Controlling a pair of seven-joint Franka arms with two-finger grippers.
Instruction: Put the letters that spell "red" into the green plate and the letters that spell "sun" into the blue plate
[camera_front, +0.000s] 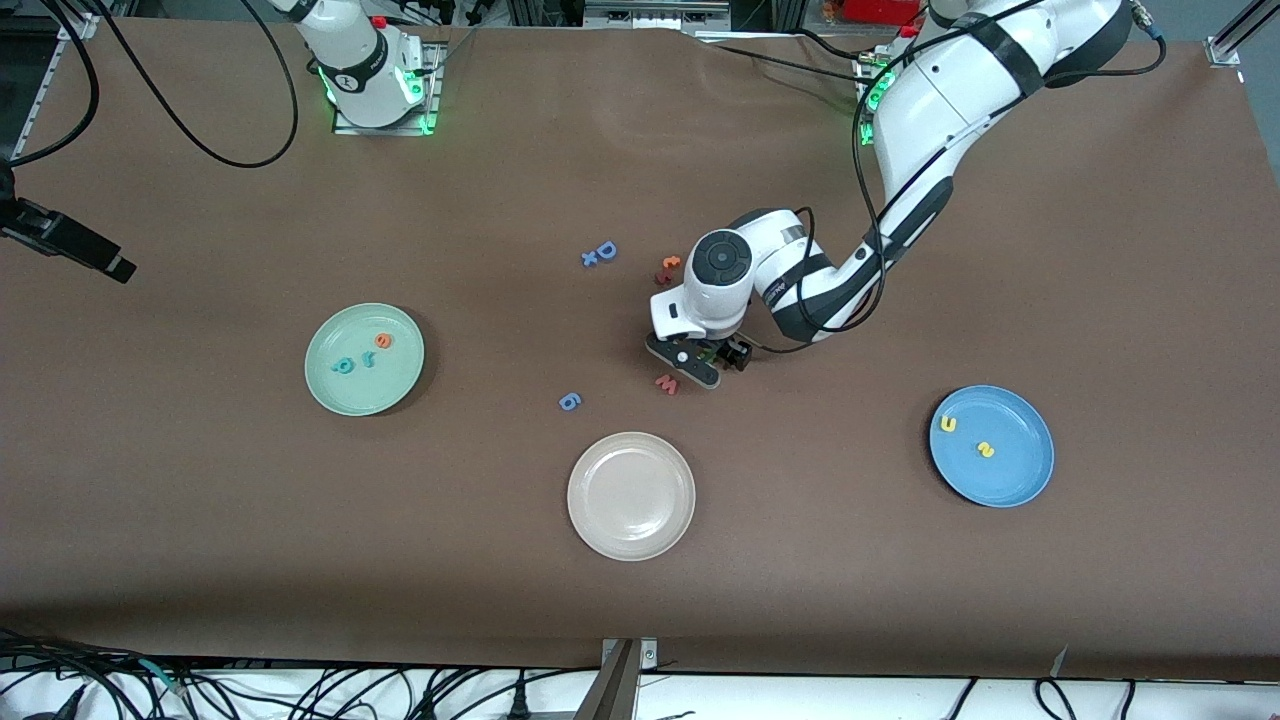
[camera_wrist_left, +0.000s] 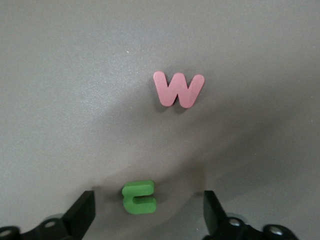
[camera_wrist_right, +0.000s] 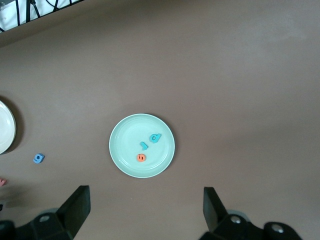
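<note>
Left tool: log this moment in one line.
left tool open around green letter | right tool open, waiting | green plate full

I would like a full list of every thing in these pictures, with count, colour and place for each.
green plate: one, mint, toward the right arm's end; holds teal r, teal d, orange e.
blue plate: one, sky-blue, toward the left arm's end; holds yellow s and yellow arch letter.
white plate: one, cream, nearest the front camera.
green arch letter: one, on the table between the left hand's fingers.
w: one, pink, beside it.
g: one, blue.
D: one, blue.
left hand: open around the green letter.
right hand: open, high above the green plate.
</note>
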